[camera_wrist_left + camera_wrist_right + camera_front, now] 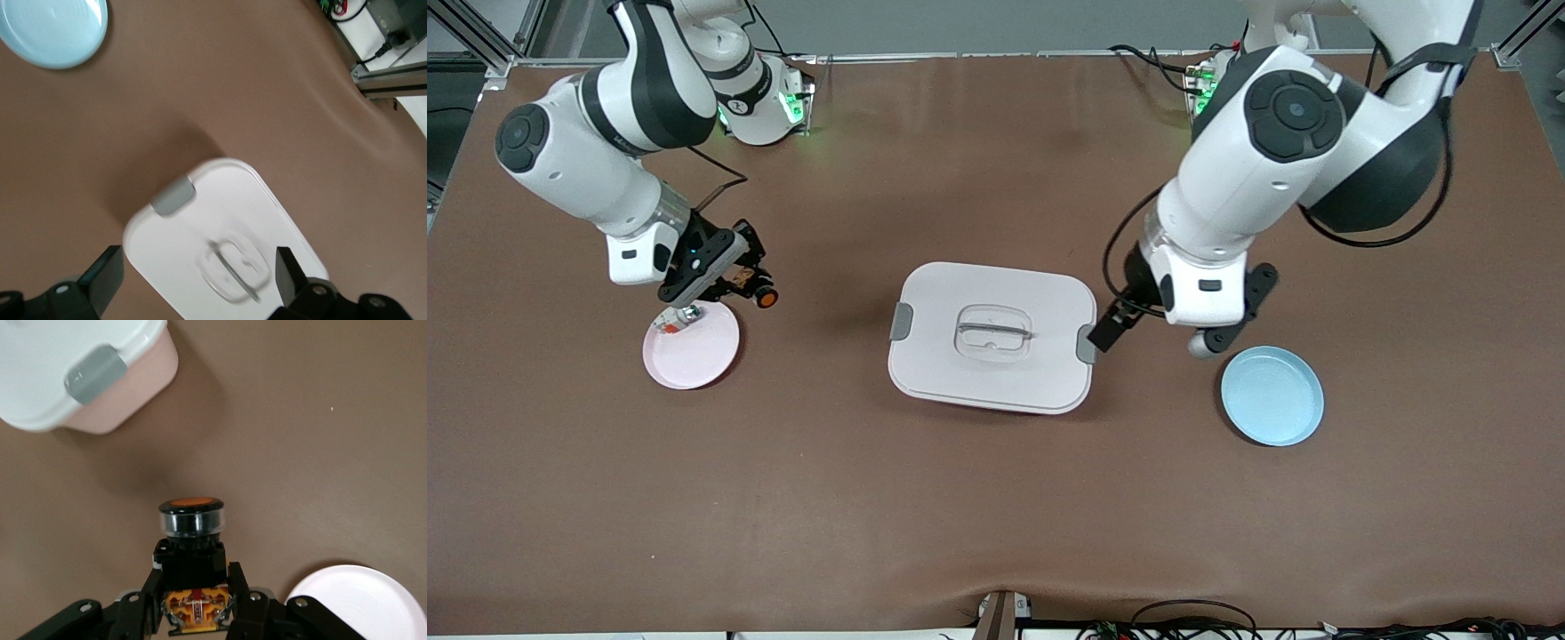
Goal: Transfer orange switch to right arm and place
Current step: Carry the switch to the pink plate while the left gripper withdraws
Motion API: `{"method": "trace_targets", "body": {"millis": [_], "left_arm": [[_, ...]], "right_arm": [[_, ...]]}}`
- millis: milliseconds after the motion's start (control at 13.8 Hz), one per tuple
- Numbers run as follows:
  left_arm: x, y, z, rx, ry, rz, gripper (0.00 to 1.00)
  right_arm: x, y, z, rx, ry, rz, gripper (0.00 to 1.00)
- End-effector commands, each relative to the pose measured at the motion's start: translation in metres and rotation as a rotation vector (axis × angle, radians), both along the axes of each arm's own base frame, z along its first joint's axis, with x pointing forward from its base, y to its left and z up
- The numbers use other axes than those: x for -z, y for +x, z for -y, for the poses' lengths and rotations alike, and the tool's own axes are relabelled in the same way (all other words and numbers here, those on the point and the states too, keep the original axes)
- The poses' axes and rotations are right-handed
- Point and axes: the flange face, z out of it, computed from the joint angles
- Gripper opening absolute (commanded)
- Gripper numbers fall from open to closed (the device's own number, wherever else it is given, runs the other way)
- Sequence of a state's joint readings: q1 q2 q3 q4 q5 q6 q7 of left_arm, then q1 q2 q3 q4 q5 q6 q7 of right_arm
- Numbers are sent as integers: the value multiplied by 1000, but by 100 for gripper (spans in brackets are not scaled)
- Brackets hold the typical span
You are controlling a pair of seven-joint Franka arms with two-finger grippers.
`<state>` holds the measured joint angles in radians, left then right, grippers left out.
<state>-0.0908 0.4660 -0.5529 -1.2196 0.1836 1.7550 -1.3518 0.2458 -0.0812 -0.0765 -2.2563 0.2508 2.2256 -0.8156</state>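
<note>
So far: we judge the handover done, since our right arm has the part and only the placing is left.
Orange switch [758,293]: held up in the air, over the table just beside the pink plate [703,356].
Right gripper [195,597]: fingers closed on the switch's body, orange end pointing outward.
Left gripper [193,283]: over the white lidded box [996,391] near the blue plate [1272,396], fingers spread wide, holding nothing; this arm is moving away.
Also on the pink plate: a small silver-and-red bit [676,318].
Left to do: we lower the switch, presumably onto the pink plate, and let go.
</note>
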Motion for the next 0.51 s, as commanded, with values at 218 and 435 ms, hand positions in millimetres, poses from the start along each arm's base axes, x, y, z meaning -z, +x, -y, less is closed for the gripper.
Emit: {"method": "trace_targets", "body": {"millis": [218,435], "left_arm": [[-8,13,-60,133,176,39,100],[-17,25,-97,184,232,67,100]], "right_arm": [[48,17,74,-319,-121,13,0],[66,24,94,-413,-182,47,0]]}}
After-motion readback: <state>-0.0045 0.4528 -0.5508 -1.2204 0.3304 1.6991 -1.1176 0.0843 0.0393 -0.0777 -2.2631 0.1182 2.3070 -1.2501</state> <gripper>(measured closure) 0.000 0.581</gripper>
